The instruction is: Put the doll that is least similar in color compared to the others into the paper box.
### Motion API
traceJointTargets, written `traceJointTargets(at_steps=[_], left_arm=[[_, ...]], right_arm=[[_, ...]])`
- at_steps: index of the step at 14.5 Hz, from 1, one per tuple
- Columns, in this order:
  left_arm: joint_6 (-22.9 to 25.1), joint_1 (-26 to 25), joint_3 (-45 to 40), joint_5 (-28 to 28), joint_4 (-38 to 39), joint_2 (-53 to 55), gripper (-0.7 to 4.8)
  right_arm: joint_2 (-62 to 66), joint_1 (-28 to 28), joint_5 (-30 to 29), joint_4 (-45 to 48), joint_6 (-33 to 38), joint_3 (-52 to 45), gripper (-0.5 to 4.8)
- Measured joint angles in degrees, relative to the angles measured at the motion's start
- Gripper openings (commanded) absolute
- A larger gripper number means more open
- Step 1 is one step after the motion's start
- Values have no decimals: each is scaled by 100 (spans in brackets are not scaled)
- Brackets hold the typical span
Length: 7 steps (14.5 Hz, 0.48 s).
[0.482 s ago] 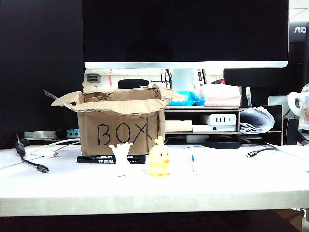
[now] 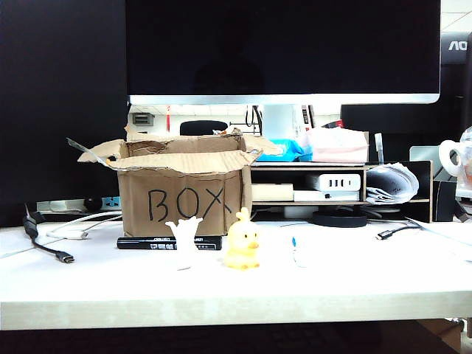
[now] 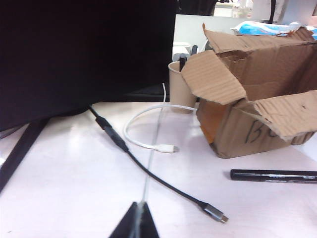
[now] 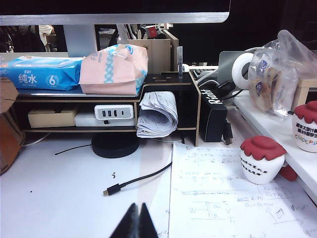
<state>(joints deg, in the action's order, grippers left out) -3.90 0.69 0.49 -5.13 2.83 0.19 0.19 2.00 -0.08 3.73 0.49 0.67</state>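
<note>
On the smooth white bench (image 2: 354,284) at lower centre, the doll (image 2: 242,245), a glossy pale-yellow duck, stands in front of the right end of the ragged corrugated paper box (image 2: 181,193). Both dark pointed tools, left tool (image 3: 137,221) and right tool (image 4: 136,221), sit pressed together, holding nothing.

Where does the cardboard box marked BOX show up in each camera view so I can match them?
Exterior view: the paper box stands left of centre on the table, behind the yellow doll.
Left wrist view: the box fills the right side, flaps torn open.
Right wrist view: only a brown sliver at the left edge, probably the box.
Shared landmark: the black marker pen lying in front of the box.
</note>
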Motion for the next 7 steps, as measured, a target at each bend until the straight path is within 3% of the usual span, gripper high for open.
traceJointTargets(at_steps=[1,3,5,7], left_arm=[[0,177,0,28,0,0,-5],[0,1292,0,22,0,0,-5],[0,2087,0,-15,0,0,-5],[0,2625,0,-22,0,2,-5]], right_arm=[[0,0,0,0,0,0,0],[0,0,0,0,0,0,0],[0,0,0,0,0,0,-1],[0,0,0,0,0,0,0]])
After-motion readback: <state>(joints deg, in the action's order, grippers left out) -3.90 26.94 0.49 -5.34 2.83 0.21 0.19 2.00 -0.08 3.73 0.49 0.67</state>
